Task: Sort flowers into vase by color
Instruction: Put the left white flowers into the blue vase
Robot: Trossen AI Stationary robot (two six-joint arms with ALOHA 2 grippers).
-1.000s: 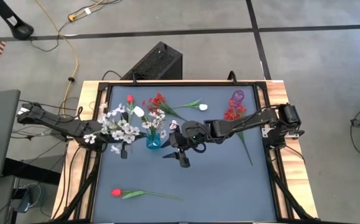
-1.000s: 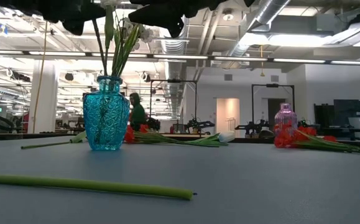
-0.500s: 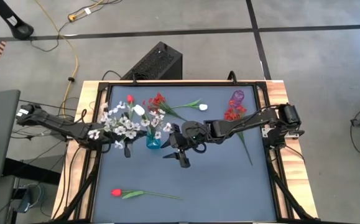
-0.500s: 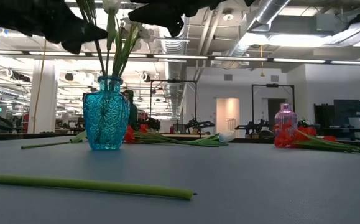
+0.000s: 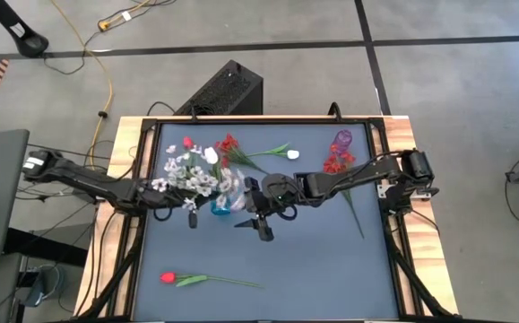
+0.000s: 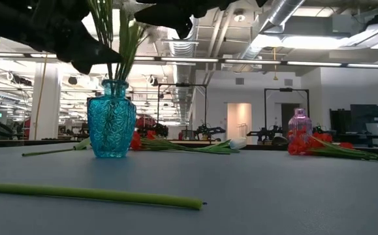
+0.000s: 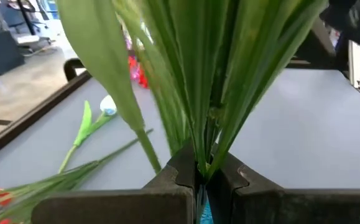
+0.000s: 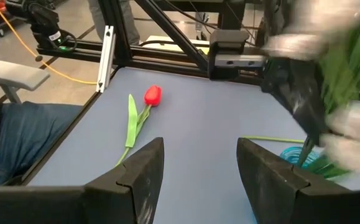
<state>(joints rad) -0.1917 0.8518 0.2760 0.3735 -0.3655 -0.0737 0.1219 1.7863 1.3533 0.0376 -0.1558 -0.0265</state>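
Note:
My left gripper [image 5: 194,210] is shut on a bunch of white blossom sprays [image 5: 187,178] just above the blue glass vase [image 6: 111,119], which stands upright on the table. The green stems [image 6: 118,59] run down into the vase's mouth. My right gripper [image 5: 255,224] hovers open to the right of the vase and touches nothing. On the table lie a red tulip [image 5: 168,278] near the front, a red tulip [image 5: 187,142], a red spray [image 5: 228,144] and a white tulip [image 5: 292,154] toward the far edge. My left gripper pinches the bunched green stems [image 7: 199,163] between its two fingers, below the blossoms and above the vase's mouth. The fingers come level from the table's left, across the stems. The bunch stands nearly upright with its lower ends inside the blue vase.
A purple vase [image 5: 342,139] stands at the far right with red flowers [image 5: 335,162] lying beside it, their stems [image 5: 356,218] trailing toward the near edge. A black box [image 5: 223,90] sits beyond the far edge. Bare table lies around the middle and near right.
My left gripper has moved toward the table's right, closer to the blue vase, staying shut on the stems. The white blossoms have swung rightward until they stand over the vase, and the stems have come more upright in its mouth. My right arm has kept still.

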